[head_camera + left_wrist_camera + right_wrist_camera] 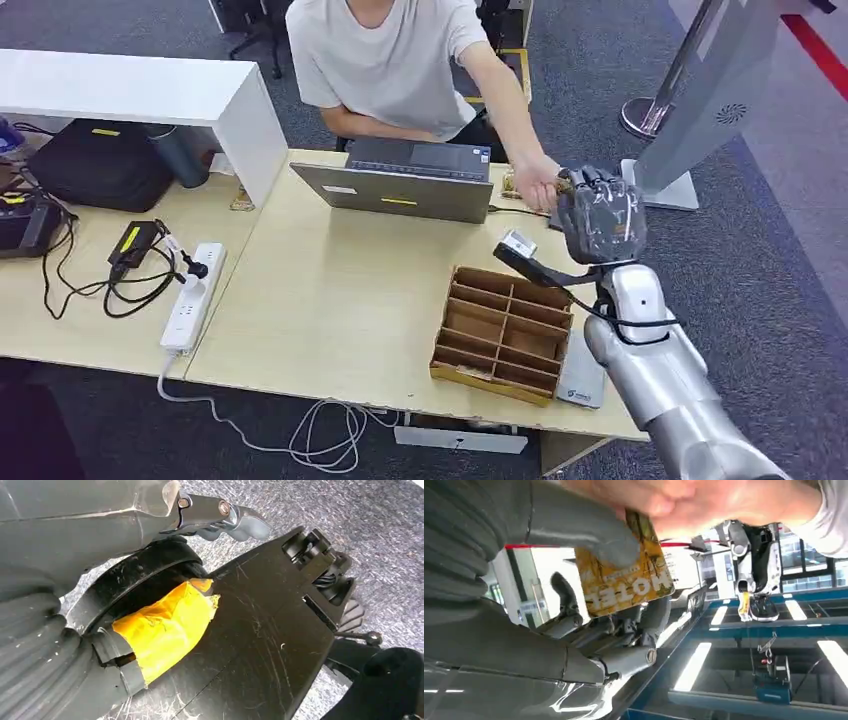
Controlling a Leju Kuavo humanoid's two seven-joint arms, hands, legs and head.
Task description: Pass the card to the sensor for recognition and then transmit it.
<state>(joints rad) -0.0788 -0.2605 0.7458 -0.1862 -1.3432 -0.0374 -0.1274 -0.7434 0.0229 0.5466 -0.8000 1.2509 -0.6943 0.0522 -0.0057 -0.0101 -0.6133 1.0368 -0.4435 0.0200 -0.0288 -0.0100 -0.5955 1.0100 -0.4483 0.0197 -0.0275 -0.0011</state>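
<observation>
Grey speckled carpet [780,290] covers the floor. A pale wood counter [330,300] stands beside a white shelf unit [140,90] — and off past its far corner, a chrome post base [640,117] rests near a red floor stripe [822,52].

Right hand [600,213] raised, thumb [589,532] pressing a card [624,575].

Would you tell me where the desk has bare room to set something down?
Largest bare patch: between laptop, power strip and wooden divider tray. Crowded: the far left, with black bag and cables; and the right corner, where the right hand meets a person's hand.
</observation>
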